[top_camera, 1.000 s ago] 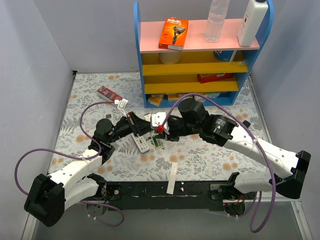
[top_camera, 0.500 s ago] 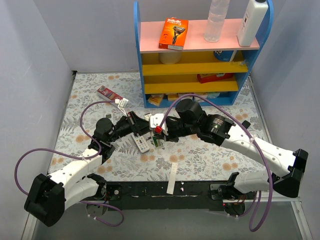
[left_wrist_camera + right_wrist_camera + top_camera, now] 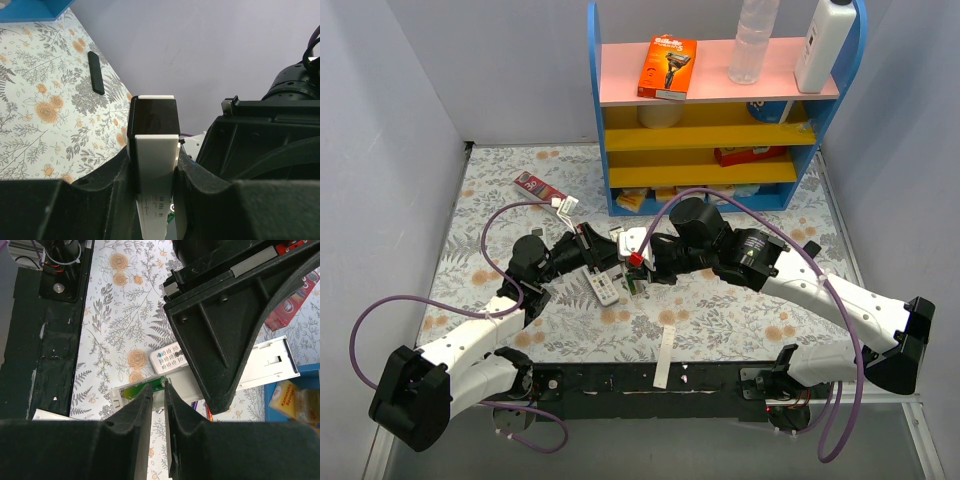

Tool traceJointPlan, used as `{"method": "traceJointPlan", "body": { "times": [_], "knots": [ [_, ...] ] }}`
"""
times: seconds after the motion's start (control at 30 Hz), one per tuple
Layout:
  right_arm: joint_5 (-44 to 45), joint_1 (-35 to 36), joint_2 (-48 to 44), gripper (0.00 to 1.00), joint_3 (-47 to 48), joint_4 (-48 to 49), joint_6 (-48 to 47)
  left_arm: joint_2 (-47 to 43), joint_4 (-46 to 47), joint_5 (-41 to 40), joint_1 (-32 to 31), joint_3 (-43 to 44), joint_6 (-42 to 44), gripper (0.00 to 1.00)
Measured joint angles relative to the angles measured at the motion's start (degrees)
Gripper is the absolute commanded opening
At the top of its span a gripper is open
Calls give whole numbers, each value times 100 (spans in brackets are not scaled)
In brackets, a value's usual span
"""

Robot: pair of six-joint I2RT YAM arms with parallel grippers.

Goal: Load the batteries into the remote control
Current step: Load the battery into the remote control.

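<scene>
left gripper point(image 3: 155, 152) is clamped on the slim white plastic remote control point(image 3: 154, 172), one finger on each long edge. the remote's black end cap pokes out past the fingertips and the printed white face is toward the wrist cam. in the top view the remote sits at an angle, button end toward the near edge, high over the flower-print table mat point(image 3: 740, 320).

right gripper point(image 3: 158, 388) is nose to nose with the left one, just beside the remote's button end. its fingers point(image 3: 131, 440) are almost together with only a thin slit between them. cannot tell if anything is pinched in there.

batteries: too small or hidden to pick out for sure in any view. the held remote's open battery compartment, green inside point(image 3: 131, 391), is just past the right fingertips. cannot tell if the green part is a cell.

a small black oblong piece point(image 3: 96, 79) lies flat on the mat, well apart from the remote, toward the wall. a long white strip point(image 3: 665, 355) lies near the front edge between the arm bases. a flat red packet point(image 3: 538, 187) is at back left. a blue-framed shelf with yellow and pink boards point(image 3: 720, 140) stands at the back, with an orange razor box point(image 3: 667, 67), a clear bottle point(image 3: 754, 42) and a white bottle point(image 3: 825, 45) on the top board.
</scene>
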Motion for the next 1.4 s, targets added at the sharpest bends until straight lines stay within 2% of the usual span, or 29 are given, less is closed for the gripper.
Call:
{"method": "traceJointPlan", "body": {
  "times": [0.5, 1.0, 1.4],
  "knots": [
    [-2, 0, 48, 23, 0, 20, -2, 7, -2, 52, 0, 72, 0, 0],
    [24, -2, 63, 15, -22, 39, -2, -2, -66, 7, 0, 76, -26, 0],
    [52, -13, -160, 13, -651, 509, 46, -90, -249, -201, 2, 90, -83, 0]
  ]
}}
